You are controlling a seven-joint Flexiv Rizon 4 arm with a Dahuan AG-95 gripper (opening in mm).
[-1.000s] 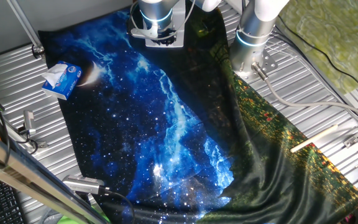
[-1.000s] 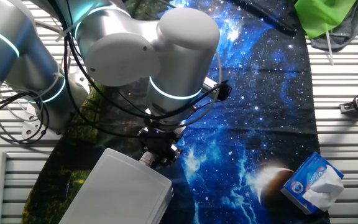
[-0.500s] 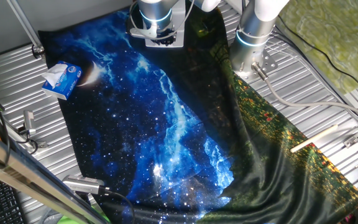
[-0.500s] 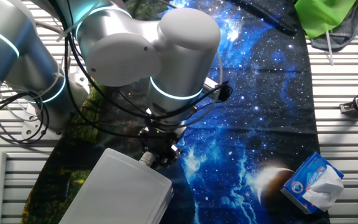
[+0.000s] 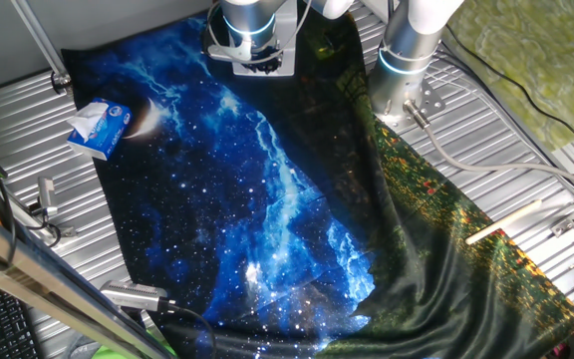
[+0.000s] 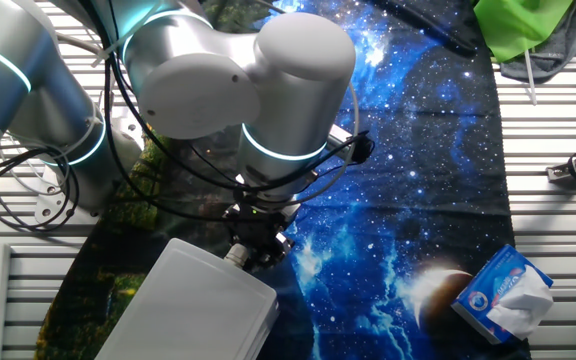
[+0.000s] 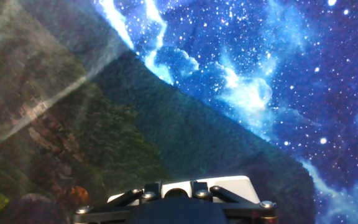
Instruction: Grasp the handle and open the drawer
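Observation:
The white drawer (image 6: 198, 305) stands at the near left of the starry cloth in the other fixed view, and its front face shows as a white strip in the hand view (image 7: 232, 185). The handle (image 7: 174, 191) is a small light-grey round knob sitting right between my fingers (image 7: 151, 188). My gripper (image 6: 255, 247) presses up against the drawer's front, with the jaws close on either side of the knob. In the one fixed view my gripper (image 5: 259, 60) is at the top edge and the drawer is partly in view behind it.
A blue-and-white tissue box (image 6: 503, 292) lies at the cloth's right edge, also showing in the one fixed view (image 5: 99, 127). A green object (image 6: 523, 25) lies at the far end. The arm's base column (image 5: 407, 55) stands beside the cloth, with cables (image 5: 486, 165) on the ribbed table.

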